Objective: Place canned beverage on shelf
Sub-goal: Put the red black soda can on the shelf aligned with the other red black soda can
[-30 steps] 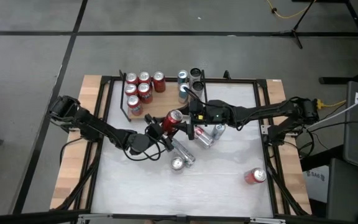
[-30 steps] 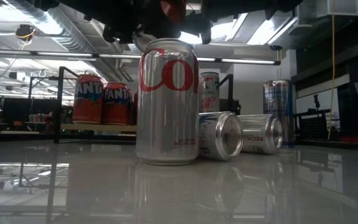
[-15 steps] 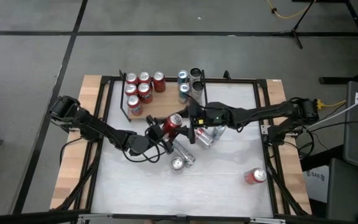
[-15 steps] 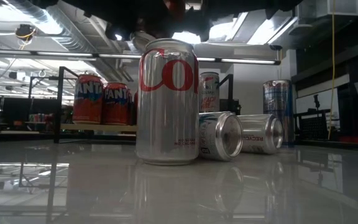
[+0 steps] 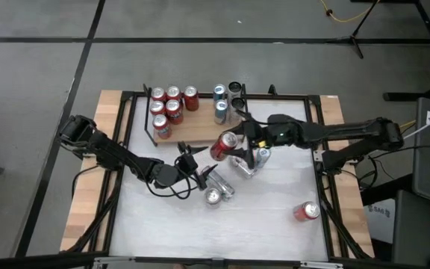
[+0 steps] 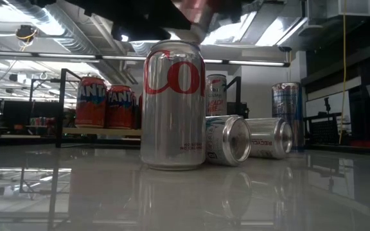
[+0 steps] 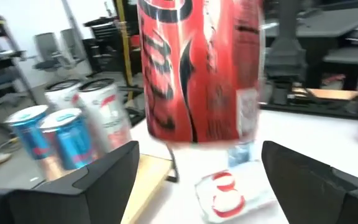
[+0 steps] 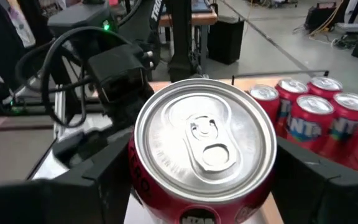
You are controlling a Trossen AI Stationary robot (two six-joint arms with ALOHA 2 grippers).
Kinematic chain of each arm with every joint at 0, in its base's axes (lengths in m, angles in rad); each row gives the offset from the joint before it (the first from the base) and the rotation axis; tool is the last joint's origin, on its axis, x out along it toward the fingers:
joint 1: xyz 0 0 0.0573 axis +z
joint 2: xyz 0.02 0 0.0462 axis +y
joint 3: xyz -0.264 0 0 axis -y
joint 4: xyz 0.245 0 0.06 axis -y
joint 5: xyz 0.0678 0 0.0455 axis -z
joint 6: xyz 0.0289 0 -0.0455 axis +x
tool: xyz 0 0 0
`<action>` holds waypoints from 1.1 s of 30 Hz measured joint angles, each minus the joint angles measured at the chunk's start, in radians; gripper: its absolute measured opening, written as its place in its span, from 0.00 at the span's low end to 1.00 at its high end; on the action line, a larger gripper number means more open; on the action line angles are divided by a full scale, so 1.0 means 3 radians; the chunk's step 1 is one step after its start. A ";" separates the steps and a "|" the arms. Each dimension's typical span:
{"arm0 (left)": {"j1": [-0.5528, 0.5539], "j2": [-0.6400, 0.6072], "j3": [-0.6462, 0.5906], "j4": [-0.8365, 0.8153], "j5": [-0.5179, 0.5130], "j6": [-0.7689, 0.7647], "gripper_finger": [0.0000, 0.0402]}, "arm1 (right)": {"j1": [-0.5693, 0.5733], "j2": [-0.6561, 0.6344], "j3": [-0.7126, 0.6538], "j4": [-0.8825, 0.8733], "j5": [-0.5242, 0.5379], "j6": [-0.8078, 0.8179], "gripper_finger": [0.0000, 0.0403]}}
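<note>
Centrally, the red can (image 5: 223,146) is clamped in the jaws of the right gripper (image 5: 237,143) and held lifted just at the near edge of the shelf (image 5: 200,128), not yet set on it. To the left of it, the left gripper (image 5: 198,171) hangs over the desk (image 5: 275,217) with jaws wide and empty. Six red and orange cans (image 5: 169,107) already stand on the shelf; silver cans (image 5: 216,190) and another red can (image 5: 306,211) remain on the desk, so much is left.
</note>
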 joint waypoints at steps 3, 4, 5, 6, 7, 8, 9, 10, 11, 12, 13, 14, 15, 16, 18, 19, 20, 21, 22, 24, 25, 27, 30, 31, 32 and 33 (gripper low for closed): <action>0.0000 0.0000 0.0000 -0.0001 0.0141 -0.0001 0.83 | 0.0000 -0.0208 0.0000 -0.0276 -0.0005 -0.0062 0.72; 0.0000 0.0000 0.0000 0.0000 0.0184 -0.0001 0.83 | 0.0000 -0.0279 0.0000 -0.0378 -0.0018 -0.0090 0.72; 0.0000 0.0000 0.0000 0.0000 0.0232 -0.0001 0.83 | 0.0000 -0.0347 0.0000 -0.0468 -0.0057 -0.0103 0.72; 0.0000 0.0001 0.0000 0.0000 0.0250 -0.0002 0.83 | 0.0000 -0.0403 0.0000 -0.0539 -0.0122 -0.0124 0.72; 0.0000 0.0001 -0.0003 0.0000 0.0273 -0.0003 0.83 | 0.0000 -0.0458 0.0000 -0.0616 -0.0223 -0.0167 0.71; 0.0000 0.0001 -0.0003 0.0003 0.0311 -0.0004 0.83 | 0.0000 -0.0508 0.0000 -0.0714 -0.0329 -0.0190 0.71; 0.0000 0.0001 -0.0003 0.0009 0.0340 -0.0004 0.83 | 0.0000 -0.0546 0.0000 -0.0804 -0.0457 -0.0197 0.71; -0.0001 0.0001 -0.0003 0.0009 0.0364 -0.0005 0.83 | 0.0000 -0.0571 0.0000 -0.0869 -0.0593 -0.0213 0.71; 0.0000 0.0001 -0.0003 0.0008 0.0406 -0.0005 0.83 | 0.0001 -0.0592 0.0000 -0.0923 -0.0735 -0.0245 0.71; 0.0000 0.0001 -0.0003 0.0009 0.0437 -0.0006 0.83 | 0.0001 -0.0599 0.0001 -0.1001 -0.0901 -0.0272 0.72; 0.0000 0.0001 -0.0003 0.0009 0.0466 -0.0008 0.83 | 0.0004 -0.0602 0.0001 -0.1085 -0.1068 -0.0288 0.72; 0.0000 0.0001 -0.0003 0.0011 0.0501 -0.0014 0.83 | 0.0030 -0.0602 0.0001 -0.1151 -0.1228 -0.0297 0.72; 0.0000 0.0001 -0.0003 0.0008 0.0521 -0.0027 0.83 | 0.0072 -0.0596 0.0001 -0.1197 -0.1327 -0.0331 0.72; 0.0000 0.0001 -0.0003 0.0009 0.0544 -0.0049 0.83 | 0.0123 -0.0581 0.0001 -0.1237 -0.1364 -0.0364 0.72; 0.0000 0.0001 -0.0003 0.0014 0.0588 -0.0111 0.83 | 0.0276 -0.0561 0.0001 -0.1286 -0.1304 -0.0439 0.71; 0.0000 0.0001 -0.0003 0.0014 0.0589 -0.0116 0.83 | 0.0372 -0.0552 0.0001 -0.1304 -0.1244 -0.0467 0.71; 0.0000 0.0001 -0.0003 0.0013 0.0590 -0.0116 0.83 | 0.0469 -0.0532 0.0001 -0.1313 -0.1177 -0.0503 0.71; -0.0001 0.0001 -0.0003 0.0016 0.0590 -0.0117 0.83 | 0.0564 -0.0522 0.0001 -0.1308 -0.1100 -0.0534 0.71; -0.0001 0.0001 -0.0003 0.0024 0.0590 -0.0118 0.83 | 0.0666 -0.0517 0.0001 -0.1303 -0.1012 -0.0564 0.72; 0.0000 0.0001 -0.0003 0.0035 0.0591 -0.0120 0.83 | 0.0882 -0.0479 0.0001 -0.1286 -0.0848 -0.0608 0.72; 0.0000 0.0001 -0.0003 0.0043 0.0591 -0.0120 0.83 | 0.0973 -0.0451 0.0001 -0.1246 -0.0771 -0.0610 0.72; 0.0000 0.0001 -0.0003 0.0052 0.0609 -0.0127 0.83 | 0.1162 -0.0375 0.0001 -0.1155 -0.0625 -0.0615 0.71; 0.0000 0.0002 -0.0004 0.0103 0.0711 -0.0253 0.83 | 0.1377 -0.0221 0.0001 -0.1009 -0.0525 -0.0609 0.71; 0.0000 0.0003 -0.0004 0.0130 0.0752 -0.0312 0.83 | 0.1439 -0.0158 0.0001 -0.0944 -0.0486 -0.0598 0.72; 0.0000 0.0003 -0.0004 0.0154 0.0809 -0.0384 0.83 | 0.1492 -0.0091 0.0001 -0.0892 -0.0455 -0.0576 0.72; -0.0001 0.0003 -0.0004 0.0189 0.0870 -0.0459 0.83 | 0.1543 -0.0018 0.0001 -0.0834 -0.0434 -0.0538 0.72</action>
